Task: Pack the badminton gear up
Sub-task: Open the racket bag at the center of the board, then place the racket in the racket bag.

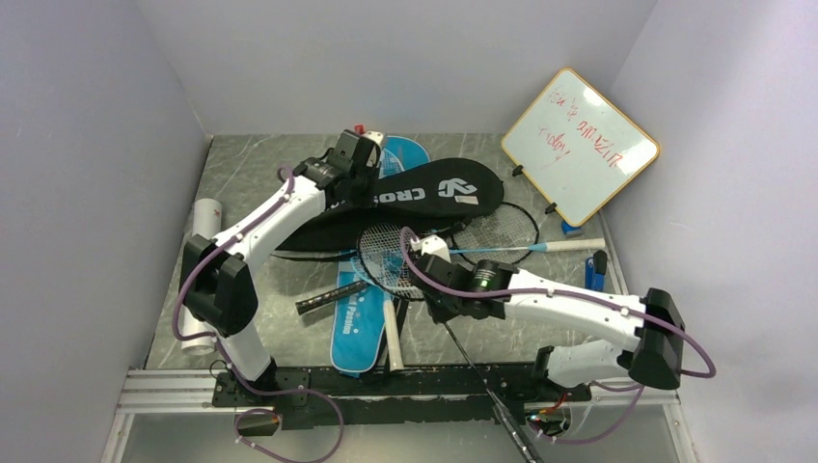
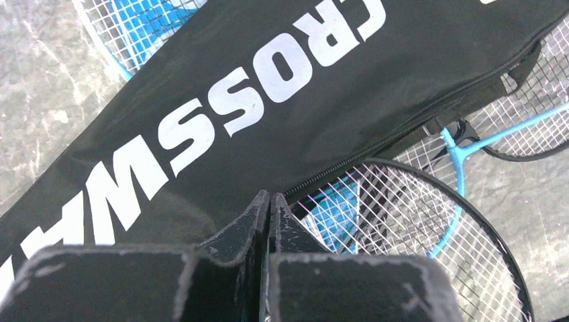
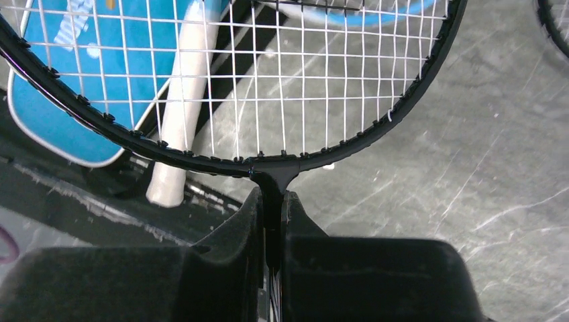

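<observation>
Our right end effector (image 3: 272, 201) clenches the black-framed racket (image 3: 282, 164) at its throat to steer it. Our left end effector (image 2: 268, 201), clenched, seemingly pinches the black bag (image 2: 302, 100) open.

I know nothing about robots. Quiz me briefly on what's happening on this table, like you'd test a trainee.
1. True or false: the right fingers clamp the black racket just below its head.
2. The left fingers are closed at the edge of which bag? A: blue bag. B: black bag.
3. Fill in: the whiteboard has ___ writing.
Key: 1 true; 2 B; 3 red.
</observation>
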`<state>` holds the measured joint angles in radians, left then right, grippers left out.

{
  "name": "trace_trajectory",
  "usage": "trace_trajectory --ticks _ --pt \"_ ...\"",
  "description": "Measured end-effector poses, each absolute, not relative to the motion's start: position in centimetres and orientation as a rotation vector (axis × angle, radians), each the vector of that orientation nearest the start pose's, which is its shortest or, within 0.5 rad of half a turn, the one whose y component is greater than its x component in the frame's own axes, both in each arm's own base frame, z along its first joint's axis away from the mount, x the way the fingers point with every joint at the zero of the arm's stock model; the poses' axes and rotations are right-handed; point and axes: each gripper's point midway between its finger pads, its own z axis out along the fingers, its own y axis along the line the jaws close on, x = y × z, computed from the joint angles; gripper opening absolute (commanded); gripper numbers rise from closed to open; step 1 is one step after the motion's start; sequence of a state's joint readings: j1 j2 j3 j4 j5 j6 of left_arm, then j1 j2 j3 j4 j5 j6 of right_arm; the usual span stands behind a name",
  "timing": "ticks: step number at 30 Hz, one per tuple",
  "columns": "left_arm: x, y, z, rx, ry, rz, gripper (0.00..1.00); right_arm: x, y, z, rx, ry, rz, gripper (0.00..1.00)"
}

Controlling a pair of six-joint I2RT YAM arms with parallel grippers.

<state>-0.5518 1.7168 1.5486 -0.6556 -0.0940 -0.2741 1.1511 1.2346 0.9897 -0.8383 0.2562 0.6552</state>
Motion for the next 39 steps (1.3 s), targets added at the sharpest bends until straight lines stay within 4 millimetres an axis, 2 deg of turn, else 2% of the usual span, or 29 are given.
trace_trajectory --ticks 5,9,17,20,23,26,27,28,29,35,37,39 --pt "37.7 -23.5 18.1 0.315 2.403 -0.322 0.05 15.3 25.7 12.5 -0.550 2.529 0.223 0.00" --pt "36.8 -23.5 18.8 0.329 2.400 -0.356 0.05 18.1 26.3 12.2 -0.477 2.519 0.186 0.00" --pt "34.6 -23.8 23.0 0.363 2.318 -0.482 0.05 25.7 23.4 11.7 -0.142 2.507 0.168 0.00" --pt "33.7 -23.9 23.7 0.396 2.298 -0.524 0.24 27.2 23.2 11.1 -0.099 2.509 0.150 0.00" --pt "33.4 -23.4 23.2 0.438 2.297 -0.493 0.45 27.9 23.4 10.1 -0.100 2.517 0.135 0.00" --pt "33.6 -22.6 22.2 0.480 2.300 -0.422 0.55 28.2 23.4 9.7 -0.097 2.521 0.131 0.00" --pt "33.8 -22.3 22.0 0.497 2.296 -0.392 0.66 28.4 23.4 9.7 -0.091 2.519 0.134 0.00" --pt "34.1 -22.1 21.9 0.511 2.288 -0.367 0.88 28.6 23.3 9.8 -0.086 2.516 0.136 0.00" --pt "34.7 -21.9 21.9 0.528 2.263 -0.332 0.96 28.8 23.3 9.8 -0.078 2.511 0.140 0.00" --pt "38.3 -22.1 21.8 0.708 2.109 -0.206 0.95 30.4 22.8 9.4 -0.027 2.506 0.155 0.00" --pt "39.5 -22.3 21.2 0.777 2.063 -0.179 0.94 30.8 22.6 9.1 -0.015 2.508 0.160 0.00" --pt "40.7 -22.3 20.2 0.871 2.010 -0.157 0.89 31.0 22.6 8.9 -0.010 2.511 0.169 0.00"
